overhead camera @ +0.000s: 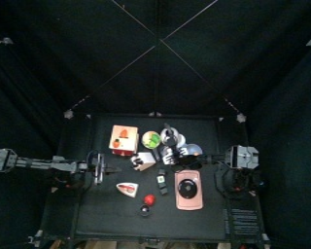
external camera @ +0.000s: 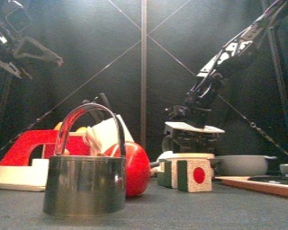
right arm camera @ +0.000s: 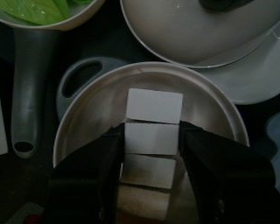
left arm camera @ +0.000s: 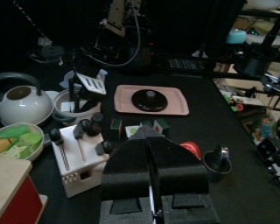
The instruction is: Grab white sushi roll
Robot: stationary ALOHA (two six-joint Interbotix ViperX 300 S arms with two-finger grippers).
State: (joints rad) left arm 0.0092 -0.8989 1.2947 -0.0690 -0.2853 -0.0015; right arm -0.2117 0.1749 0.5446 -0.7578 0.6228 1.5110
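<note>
Right end effector [right arm camera: 154, 140]: jaws wide apart, flanking white blocks [right arm camera: 156, 107] in a metal bowl [right arm camera: 84, 114] | left end effector [left arm camera: 154, 150]: jaws together, empty | white sushi roll [external camera: 193, 172]: on the table near its front, beside a red round toy [external camera: 136, 169]

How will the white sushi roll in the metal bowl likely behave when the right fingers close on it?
The white sushi roll looks small and toy-like, so probably light and rigid. It lies in a smooth metal bowl, so it may slide if nudged. The fingers straddle it; off-centre contact could push it aside.
</note>
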